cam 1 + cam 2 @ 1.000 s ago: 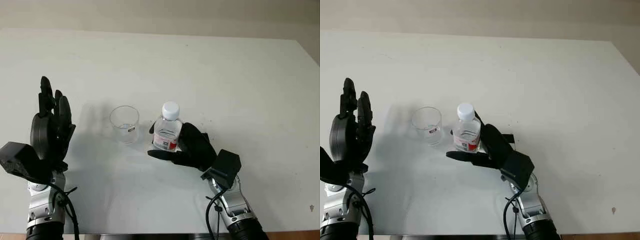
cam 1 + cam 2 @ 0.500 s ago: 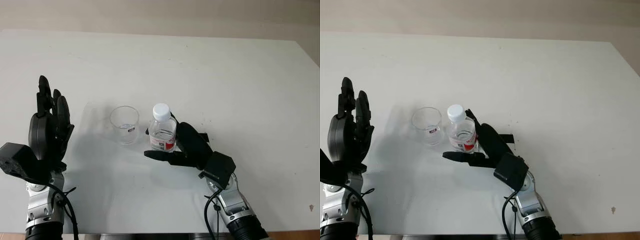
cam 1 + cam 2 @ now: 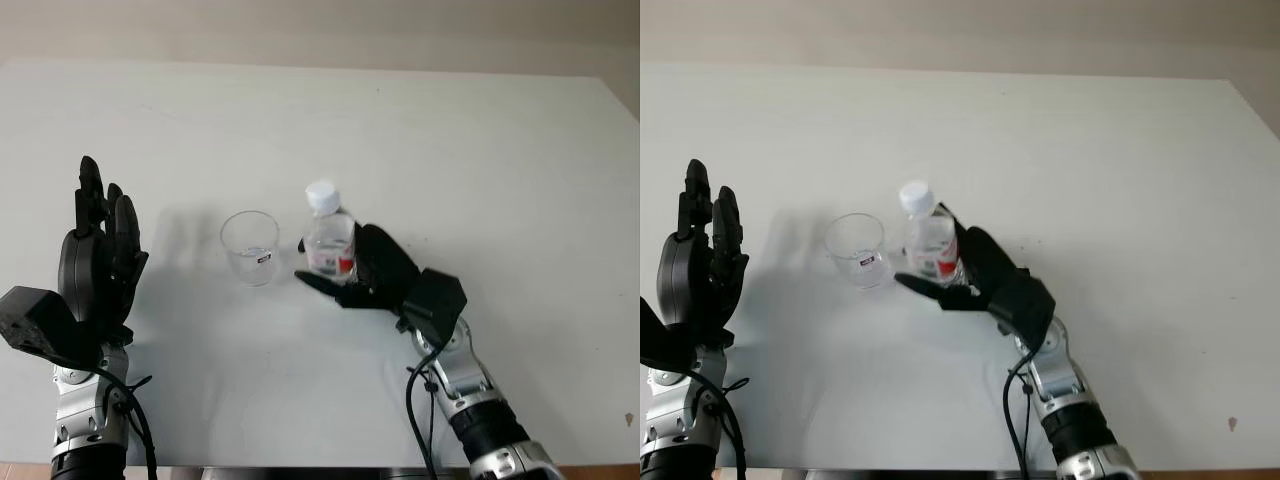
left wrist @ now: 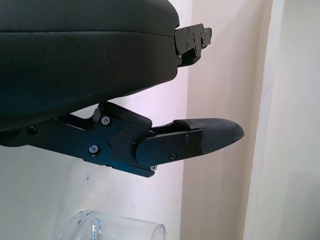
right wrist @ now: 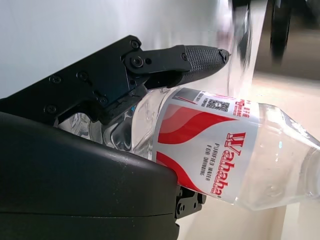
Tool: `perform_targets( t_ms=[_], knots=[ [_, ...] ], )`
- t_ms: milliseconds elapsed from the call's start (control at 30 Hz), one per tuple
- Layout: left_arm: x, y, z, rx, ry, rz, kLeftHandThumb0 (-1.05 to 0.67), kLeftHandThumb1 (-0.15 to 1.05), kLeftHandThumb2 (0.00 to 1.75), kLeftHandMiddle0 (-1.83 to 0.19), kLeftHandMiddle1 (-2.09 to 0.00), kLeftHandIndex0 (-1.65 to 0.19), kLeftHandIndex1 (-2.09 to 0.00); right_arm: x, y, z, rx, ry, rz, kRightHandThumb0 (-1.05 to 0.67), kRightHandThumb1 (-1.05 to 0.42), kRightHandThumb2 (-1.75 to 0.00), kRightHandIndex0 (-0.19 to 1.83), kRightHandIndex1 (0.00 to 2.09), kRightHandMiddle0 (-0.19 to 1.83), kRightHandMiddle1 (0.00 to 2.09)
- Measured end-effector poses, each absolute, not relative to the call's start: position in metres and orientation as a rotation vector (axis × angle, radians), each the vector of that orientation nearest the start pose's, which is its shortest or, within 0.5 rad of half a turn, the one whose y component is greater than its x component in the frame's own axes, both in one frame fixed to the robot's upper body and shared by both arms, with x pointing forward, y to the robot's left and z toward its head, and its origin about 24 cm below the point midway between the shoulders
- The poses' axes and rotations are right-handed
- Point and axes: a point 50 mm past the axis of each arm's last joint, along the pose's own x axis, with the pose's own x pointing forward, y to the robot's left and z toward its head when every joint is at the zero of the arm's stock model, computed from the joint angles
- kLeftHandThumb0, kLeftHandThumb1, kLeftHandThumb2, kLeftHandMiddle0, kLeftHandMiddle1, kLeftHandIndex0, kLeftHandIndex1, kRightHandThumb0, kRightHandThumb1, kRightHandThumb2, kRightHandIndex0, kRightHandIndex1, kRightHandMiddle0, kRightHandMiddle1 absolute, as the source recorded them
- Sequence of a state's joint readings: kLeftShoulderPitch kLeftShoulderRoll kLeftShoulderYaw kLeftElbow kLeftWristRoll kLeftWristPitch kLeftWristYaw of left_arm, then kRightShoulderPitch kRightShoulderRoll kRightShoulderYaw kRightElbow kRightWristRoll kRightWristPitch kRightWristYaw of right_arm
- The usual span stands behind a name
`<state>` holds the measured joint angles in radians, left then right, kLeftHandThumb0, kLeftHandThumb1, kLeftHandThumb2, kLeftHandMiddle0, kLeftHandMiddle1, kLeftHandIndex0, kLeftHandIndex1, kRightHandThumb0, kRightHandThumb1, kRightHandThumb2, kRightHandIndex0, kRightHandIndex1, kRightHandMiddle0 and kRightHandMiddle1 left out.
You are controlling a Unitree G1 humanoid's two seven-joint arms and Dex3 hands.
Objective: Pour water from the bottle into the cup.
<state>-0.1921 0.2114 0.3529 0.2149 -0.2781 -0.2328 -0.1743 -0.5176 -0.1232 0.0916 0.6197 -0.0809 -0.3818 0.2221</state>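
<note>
My right hand [image 3: 375,280] grips capped bottle [image 3: 328,240] at frame centre, beside cup [image 3: 249,248]; left hand [image 3: 98,265] open, lower left.

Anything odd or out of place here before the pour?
Yes: the bottle, gripped by the right hand beside the cup, has its white cap on, so no water can pour. No spill. Left hand open at the table's left.

Up close we see our left hand [image 4: 90,65], open, one of its black fingers [image 4: 200,140] reaching across, with the clear cup [image 4: 115,231] rim near it on the white counter [image 4: 220,75]
</note>
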Motion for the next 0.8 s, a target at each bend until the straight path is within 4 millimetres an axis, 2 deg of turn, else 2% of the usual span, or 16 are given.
perform_targets(
  t_ms=[33, 67, 133, 167, 233, 400, 633, 800],
  knots=[
    [0.275, 0.262, 0.085, -0.073, -0.293, 0.174, -0.67, 1.05, 0.53, 0.12, -0.06, 0.14, -0.06, 0.345, -0.116, 0.087, -0.294, -0.260, 0.388, -0.41, -1.05, -0.57, 1.83, 2.09, 1.30, 2.09],
    [0.275, 0.262, 0.085, -0.074, -0.292, 0.176, -0.68, 1.05, 0.53, 0.12, -0.06, 0.13, -0.06, 0.353, -0.119, 0.096, -0.317, -0.284, 0.359, -0.40, -1.05, -0.56, 1.79, 2.09, 1.04, 2.09],
    [0.275, 0.261, 0.085, -0.076, -0.288, 0.174, -0.68, 1.05, 0.53, 0.12, -0.06, 0.14, -0.06, 0.366, -0.122, 0.118, -0.363, -0.337, 0.313, -0.36, -1.05, -0.54, 1.50, 2.09, 0.61, 2.09],
    [0.275, 0.260, 0.085, -0.075, -0.290, 0.173, -0.68, 1.05, 0.52, 0.12, -0.06, 0.14, -0.06, 0.372, -0.122, 0.127, -0.388, -0.361, 0.299, -0.35, -1.05, -0.53, 1.37, 2.09, 0.57, 2.09],
    [0.275, 0.260, 0.087, -0.076, -0.294, 0.174, -0.68, 1.05, 0.52, 0.12, -0.06, 0.15, -0.06, 0.381, -0.121, 0.141, -0.429, -0.389, 0.281, -0.33, -1.05, -0.50, 1.22, 2.09, 0.68, 2.09],
    [0.276, 0.258, 0.090, -0.077, -0.293, 0.173, -0.69, 1.05, 0.51, 0.12, -0.06, 0.15, -0.05, 0.398, -0.118, 0.163, -0.542, -0.406, 0.259, -0.31, -1.05, -0.43, 1.15, 2.09, 0.85, 2.09],
    [0.276, 0.257, 0.090, -0.077, -0.292, 0.171, -0.68, 1.05, 0.51, 0.12, -0.06, 0.14, -0.06, 0.406, -0.106, 0.186, -0.808, -0.496, 0.251, -0.34, -1.05, -0.38, 1.01, 2.09, 0.72, 2.09],
    [0.276, 0.257, 0.090, -0.080, -0.295, 0.172, -0.68, 1.05, 0.51, 0.12, -0.06, 0.13, -0.06, 0.406, -0.100, 0.189, -0.992, -0.570, 0.257, -0.35, -1.05, -0.35, 1.00, 2.09, 0.68, 2.09]
  ],
)
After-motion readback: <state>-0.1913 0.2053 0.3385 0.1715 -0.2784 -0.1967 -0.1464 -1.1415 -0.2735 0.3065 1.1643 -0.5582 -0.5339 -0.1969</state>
